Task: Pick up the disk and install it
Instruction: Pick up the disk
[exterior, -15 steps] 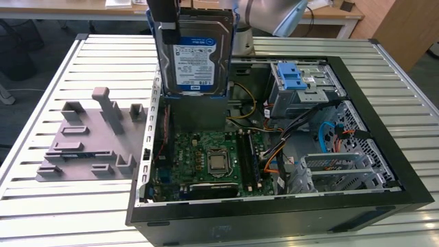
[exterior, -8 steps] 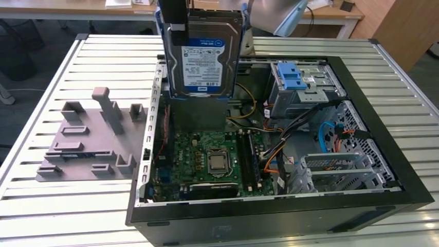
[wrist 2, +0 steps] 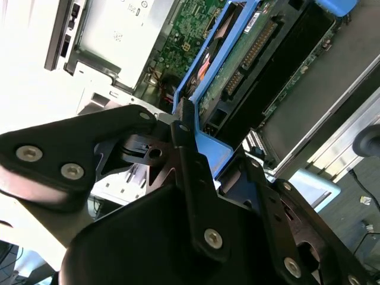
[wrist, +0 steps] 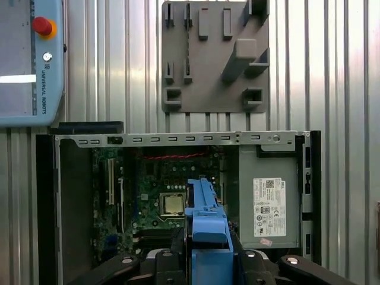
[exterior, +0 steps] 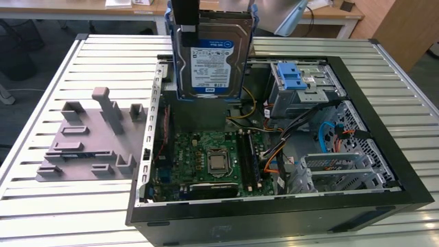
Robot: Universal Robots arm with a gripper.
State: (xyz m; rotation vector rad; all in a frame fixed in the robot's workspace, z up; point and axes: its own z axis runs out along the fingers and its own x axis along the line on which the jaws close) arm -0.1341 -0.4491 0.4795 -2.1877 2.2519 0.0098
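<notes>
One disk (exterior: 209,56) hangs upright in the upper middle of the exterior view, label toward the camera, above one open computer case (exterior: 274,218). One gripper (exterior: 185,14) is clenched on its top edge, and the frame's upper edge cuts most of the gripper off. In the second wrist view the fingers (wrist 2: 191,172) pinch the disk's blue rail (wrist 2: 208,148), and the label is hidden. One grey fixture plate (exterior: 82,144) lies at the exterior view's left.
</notes>
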